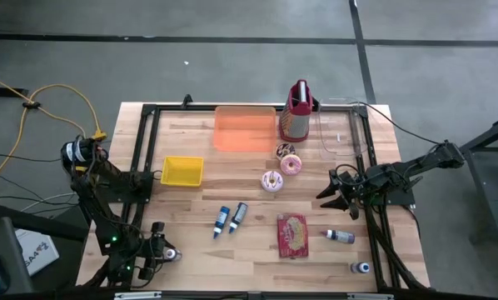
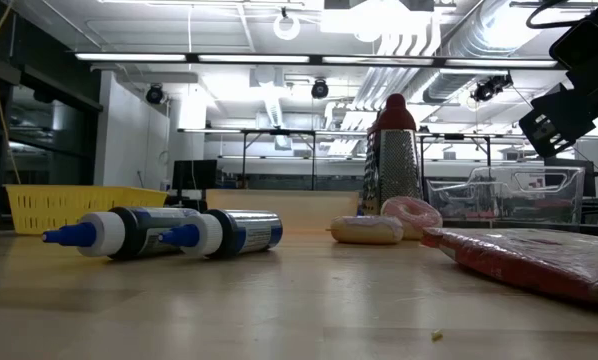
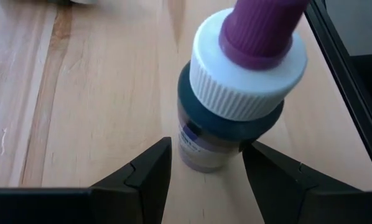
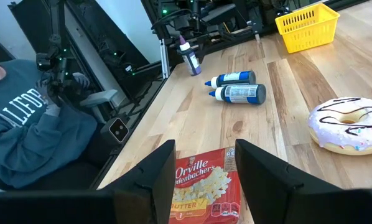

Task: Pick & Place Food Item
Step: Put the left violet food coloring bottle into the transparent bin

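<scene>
Purple-capped bottle [image 3: 236, 93] apparently between left fingers [image 3: 150, 176], wrist-view only.

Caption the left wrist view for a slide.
Left hand open around a purple-capped bottle standing on the wooden table.

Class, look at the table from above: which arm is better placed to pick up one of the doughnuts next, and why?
Probably the right. The right gripper hangs open beside the doughnuts, and its camera faces one. The left gripper sits at the near left corner, its fingers either side of a small bottle.
</scene>
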Robot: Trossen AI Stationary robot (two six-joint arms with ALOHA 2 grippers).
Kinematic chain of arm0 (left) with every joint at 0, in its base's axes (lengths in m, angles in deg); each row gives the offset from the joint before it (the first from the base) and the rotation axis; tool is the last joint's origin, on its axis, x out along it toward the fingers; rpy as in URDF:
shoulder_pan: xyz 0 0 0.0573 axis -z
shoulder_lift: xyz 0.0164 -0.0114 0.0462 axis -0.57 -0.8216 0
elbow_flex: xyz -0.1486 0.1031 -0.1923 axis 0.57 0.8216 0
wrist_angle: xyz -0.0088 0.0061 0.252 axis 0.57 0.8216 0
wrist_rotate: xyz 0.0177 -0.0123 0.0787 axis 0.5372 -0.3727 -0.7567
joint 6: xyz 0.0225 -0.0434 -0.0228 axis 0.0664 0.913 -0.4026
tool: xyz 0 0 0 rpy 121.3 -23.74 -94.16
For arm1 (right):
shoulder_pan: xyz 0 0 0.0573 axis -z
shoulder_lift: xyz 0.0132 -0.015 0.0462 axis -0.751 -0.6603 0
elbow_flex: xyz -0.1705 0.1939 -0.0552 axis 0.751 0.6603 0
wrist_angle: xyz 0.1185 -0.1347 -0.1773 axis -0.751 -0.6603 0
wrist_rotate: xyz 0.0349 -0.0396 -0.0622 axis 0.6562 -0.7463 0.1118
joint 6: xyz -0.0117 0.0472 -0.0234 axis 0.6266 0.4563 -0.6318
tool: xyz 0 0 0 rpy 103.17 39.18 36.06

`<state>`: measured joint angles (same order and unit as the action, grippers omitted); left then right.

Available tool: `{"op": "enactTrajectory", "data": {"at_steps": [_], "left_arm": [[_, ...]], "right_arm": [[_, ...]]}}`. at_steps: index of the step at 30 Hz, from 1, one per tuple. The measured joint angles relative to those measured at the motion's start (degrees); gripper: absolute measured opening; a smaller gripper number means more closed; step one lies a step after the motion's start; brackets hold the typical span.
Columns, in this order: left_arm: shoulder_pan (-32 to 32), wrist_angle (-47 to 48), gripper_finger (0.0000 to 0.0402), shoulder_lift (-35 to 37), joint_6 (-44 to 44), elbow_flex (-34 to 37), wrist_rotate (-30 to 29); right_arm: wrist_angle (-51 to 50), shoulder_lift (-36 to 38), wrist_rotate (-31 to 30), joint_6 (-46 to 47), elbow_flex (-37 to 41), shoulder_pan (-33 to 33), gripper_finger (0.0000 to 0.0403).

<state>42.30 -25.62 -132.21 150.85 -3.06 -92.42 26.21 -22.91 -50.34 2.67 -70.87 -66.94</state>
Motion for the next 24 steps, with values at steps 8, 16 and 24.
{"op": "enactTrajectory", "data": {"at_steps": [8, 16, 24], "left_arm": [[-0.87, -4.21, 0.0189, -2.74, -2.97, 0.0, -0.27], [-1.75, -6.62, 0.0189, -3.21, -5.05, 0.0, -0.56], [-2.31, -6.78, 0.0189, -3.21, -5.29, 0.0, -0.46]], "right_arm": [[0.0, 0.01, 0.0, 0.02, 0.0, 0.0, 0.0153], [0.0, 0.01, 0.02, 0.01, 0.0, 0.0, 0.0153], [0.0, 0.01, 0.0, 0.01, 0.0, 0.0, 0.0153]]}}
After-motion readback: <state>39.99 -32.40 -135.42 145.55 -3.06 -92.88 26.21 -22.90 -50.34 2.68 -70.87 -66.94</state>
